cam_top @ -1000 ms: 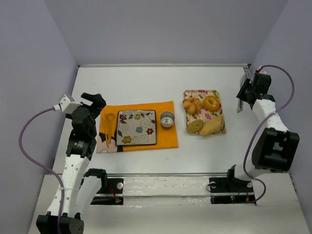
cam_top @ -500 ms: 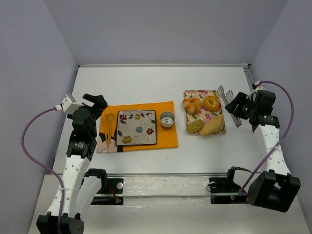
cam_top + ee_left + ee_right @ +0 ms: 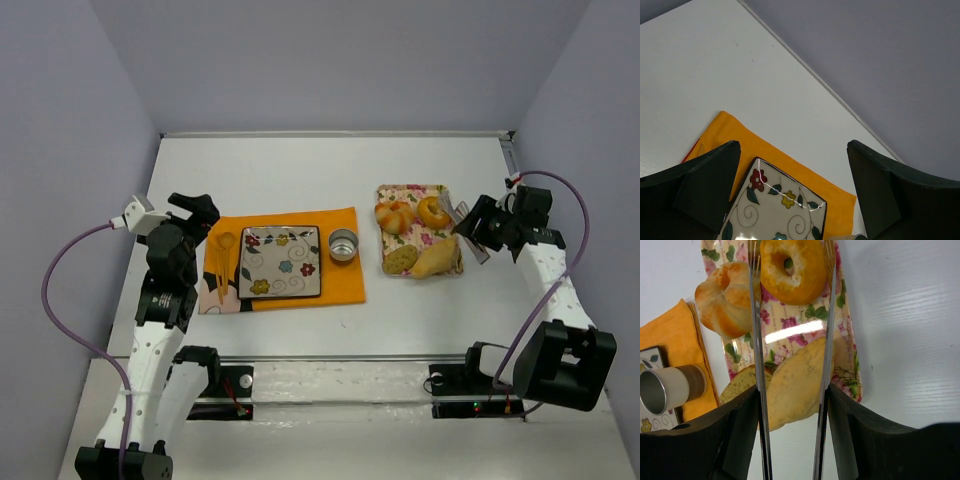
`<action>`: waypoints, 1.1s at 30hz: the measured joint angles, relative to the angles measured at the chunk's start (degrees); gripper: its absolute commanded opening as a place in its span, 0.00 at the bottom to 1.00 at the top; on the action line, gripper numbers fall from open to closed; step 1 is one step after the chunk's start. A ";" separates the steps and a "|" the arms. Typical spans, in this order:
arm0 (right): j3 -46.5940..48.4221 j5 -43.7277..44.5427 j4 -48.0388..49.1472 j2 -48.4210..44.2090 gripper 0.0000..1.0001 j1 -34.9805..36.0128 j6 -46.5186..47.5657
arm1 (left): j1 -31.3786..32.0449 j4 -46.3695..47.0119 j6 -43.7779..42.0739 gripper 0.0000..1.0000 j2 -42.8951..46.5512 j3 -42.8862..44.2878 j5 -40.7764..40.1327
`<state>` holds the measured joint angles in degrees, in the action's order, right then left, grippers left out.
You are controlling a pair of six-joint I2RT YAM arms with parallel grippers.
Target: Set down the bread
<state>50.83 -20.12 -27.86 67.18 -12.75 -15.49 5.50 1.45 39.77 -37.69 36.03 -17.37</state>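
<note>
Several breads lie on a floral tray [image 3: 415,238]: a knotted roll [image 3: 393,215], a ring-shaped bread [image 3: 434,211], a seeded round [image 3: 400,259] and a turnover [image 3: 436,260]. My right gripper [image 3: 480,225] is shut on metal tongs [image 3: 468,235] at the tray's right edge. In the right wrist view the tongs' arms [image 3: 756,365] stand apart over the turnover [image 3: 792,385], their tips on either side of the ring bread [image 3: 792,262]. A flowered square plate [image 3: 281,261] lies on an orange mat [image 3: 340,280]. My left gripper [image 3: 190,212] is open and empty, above the mat's left end.
A metal cup [image 3: 343,245] stands on the mat between plate and tray. Wooden cutlery [image 3: 222,265] lies on the mat left of the plate. Walls close in the table on the back and both sides.
My right arm has swung from the back right wall leftward to the tray, carrying the tongs. The left arm has barely moved.
</note>
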 measured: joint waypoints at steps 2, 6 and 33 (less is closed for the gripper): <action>0.00 0.24 0.04 1.25 0.59 0.22 -0.17 | 0.00 -0.02 0.00 0.99 -0.04 0.00 0.00; 0.00 0.81 0.22 4.35 0.58 0.96 -0.46 | 0.00 0.00 0.07 0.99 -0.17 0.00 0.00; 7.61 -0.28 3.74 -4.83 0.07 18.95 0.72 | 0.00 0.00 0.13 0.99 -0.42 0.00 0.00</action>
<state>58.43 -20.40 -24.12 62.35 6.20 -14.76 5.50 1.45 39.90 -38.11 36.03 -17.37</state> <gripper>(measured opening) 0.357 0.990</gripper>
